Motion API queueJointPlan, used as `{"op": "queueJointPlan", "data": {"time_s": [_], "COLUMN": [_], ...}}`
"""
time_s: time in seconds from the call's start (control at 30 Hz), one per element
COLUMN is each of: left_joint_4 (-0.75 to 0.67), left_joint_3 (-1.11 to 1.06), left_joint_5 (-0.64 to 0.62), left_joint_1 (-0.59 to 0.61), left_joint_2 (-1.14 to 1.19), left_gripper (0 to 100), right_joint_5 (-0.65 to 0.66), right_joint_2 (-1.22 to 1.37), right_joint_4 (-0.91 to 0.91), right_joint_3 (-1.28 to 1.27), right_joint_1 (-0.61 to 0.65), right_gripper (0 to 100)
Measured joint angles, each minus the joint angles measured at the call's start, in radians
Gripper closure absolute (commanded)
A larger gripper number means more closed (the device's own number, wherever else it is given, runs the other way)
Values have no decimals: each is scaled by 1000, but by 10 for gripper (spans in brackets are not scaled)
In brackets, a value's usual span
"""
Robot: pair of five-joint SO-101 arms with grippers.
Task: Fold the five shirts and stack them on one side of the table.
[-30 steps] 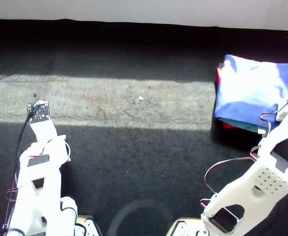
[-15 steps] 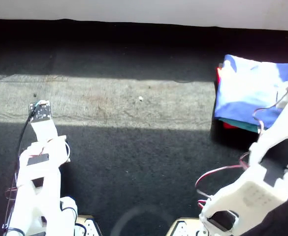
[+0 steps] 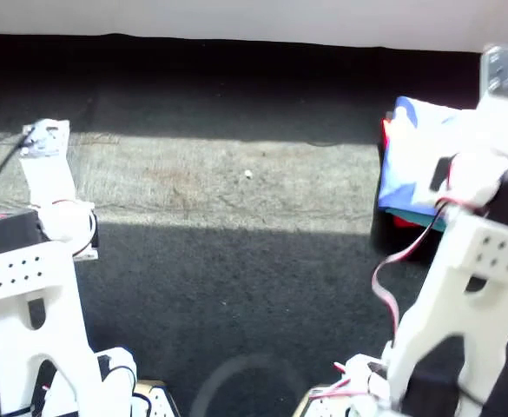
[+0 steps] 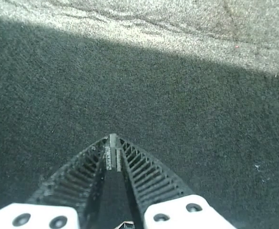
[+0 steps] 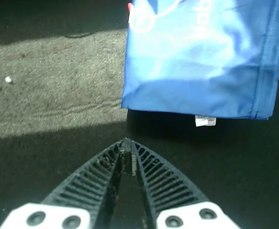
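My left gripper (image 4: 111, 143) is closed with nothing in it, the two ribbed fingers meeting at their tips. It hangs over bare dark cloth toward the left edge of the desk (image 3: 236, 287). My right gripper (image 5: 126, 143) is the same, tips pressed together and holding nothing. It sits over shaded cloth near the front edge of the stack of shirts (image 5: 201, 57), apart from it and not touching.

The stack (image 3: 418, 165) lies against the right edge of the desk, toward the far right corner. A blue shirt is on top, and thin slivers of teal and red show beneath it along the stack's left and near sides. A small white tag (image 5: 204, 121) pokes out under the blue shirt's near hem.

Between my left arm (image 3: 28, 278) and my right arm (image 3: 471, 269), the whole middle of the desk is open cloth from the near edge to the far edge.

The surface is a dark, carpet-like covering. A sunlit band (image 3: 219, 182) runs across it from the left edge to the stack, with a tiny white speck (image 3: 248, 175) lying in it. Beyond the far edge is a pale strip of wall (image 3: 236, 17).
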State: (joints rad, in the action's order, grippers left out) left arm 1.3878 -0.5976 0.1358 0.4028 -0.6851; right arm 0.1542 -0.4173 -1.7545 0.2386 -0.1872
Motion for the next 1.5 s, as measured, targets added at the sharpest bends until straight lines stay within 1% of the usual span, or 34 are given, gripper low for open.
{"op": "queueJointPlan", "data": {"time_s": [0.1,0.23,0.4,0.47,0.53,0.63,0.8,0.9,1.07,1.17,1.23,1.3,1.4,1.43,1.5], "left_joint_4": [91,198,262,284,307,328,338,293,195,72,-28,-98,-110,-92,-48], "left_joint_3": [66,77,64,64,64,41,-104,-245,-390,-514,-631,-756,-905,-930,-959], "left_joint_5": [2,2,2,2,2,2,2,9,126,149,153,155,155,149,98], "left_joint_1": [0,0,0,0,0,0,0,0,0,0,0,0,-2,-2,-12], "left_joint_2": [-2,-2,-2,-2,-18,-97,-351,-540,-816,-921,-971,-1013,-1082,-1100,-1115], "left_gripper": [991,991,991,991,991,991,990,990,989,989,989,990,990,991,991], "right_joint_5": [-6,-6,-6,-6,-6,-6,-6,-6,-6,-6,-9,-14,-68,-103,-176], "right_joint_2": [-144,-370,-592,-655,-709,-778,-872,-927,-1026,-1089,-1146,-1214,-1336,-1373,-1395], "right_joint_4": [44,181,397,450,477,493,494,494,494,511,531,548,554,557,569], "right_joint_3": [-150,-419,-856,-1010,-1106,-1185,-1290,-1353,-1479,-1588,-1660,-1731,-1823,-1854,-1904], "right_joint_1": [49,81,112,112,112,112,112,112,112,112,112,112,112,112,112], "right_gripper": [991,991,986,986,986,986,986,986,986,986,990,990,990,990,990]}}
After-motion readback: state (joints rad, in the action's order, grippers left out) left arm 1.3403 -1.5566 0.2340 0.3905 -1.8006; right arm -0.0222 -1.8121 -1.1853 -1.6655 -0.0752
